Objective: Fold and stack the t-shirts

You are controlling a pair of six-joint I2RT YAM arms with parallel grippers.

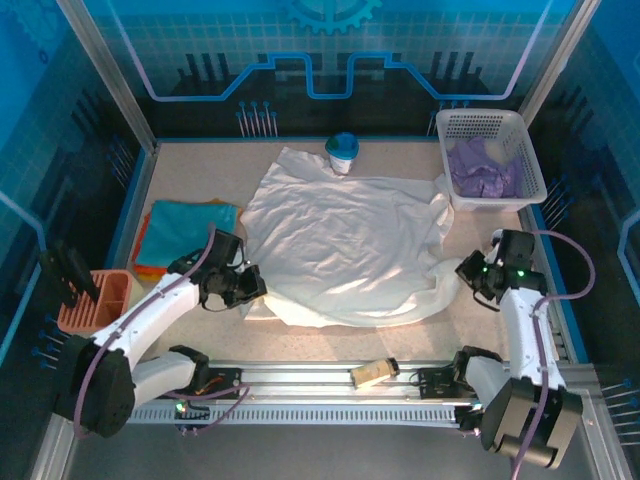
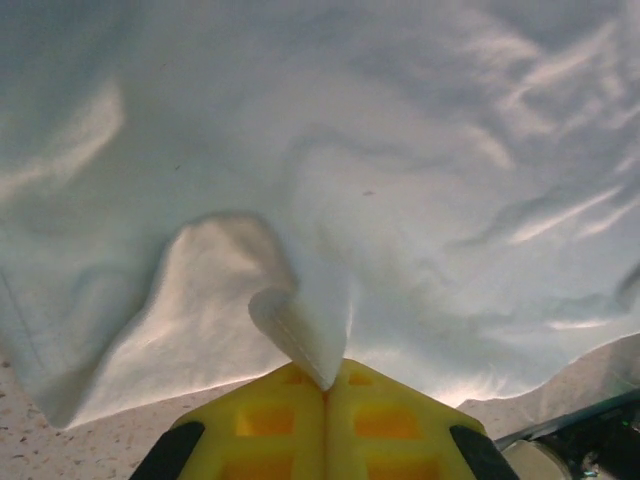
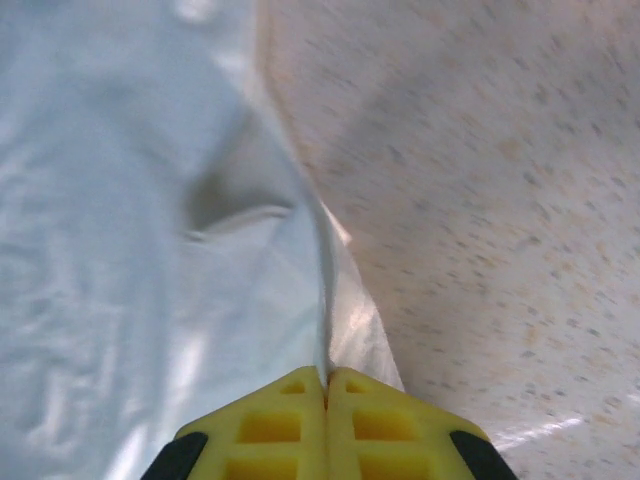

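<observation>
The white shirt lies spread, soft and wrinkled, across the speckled table. The left gripper, yellow jaws pressed together, pinches a peaked fold at its near left edge. The right gripper likewise clamps the thin near right hem. A folded teal shirt lies left, and a crumpled purple shirt sits in the lattice basket, far right.

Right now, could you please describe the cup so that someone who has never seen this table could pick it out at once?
Start from the big white t-shirt spread across the middle of the table. Go to its far edge, left of the white lattice basket. The cup stands there upright, small and white with a teal lid, unlike the soft, flat cloth around it.
</observation>
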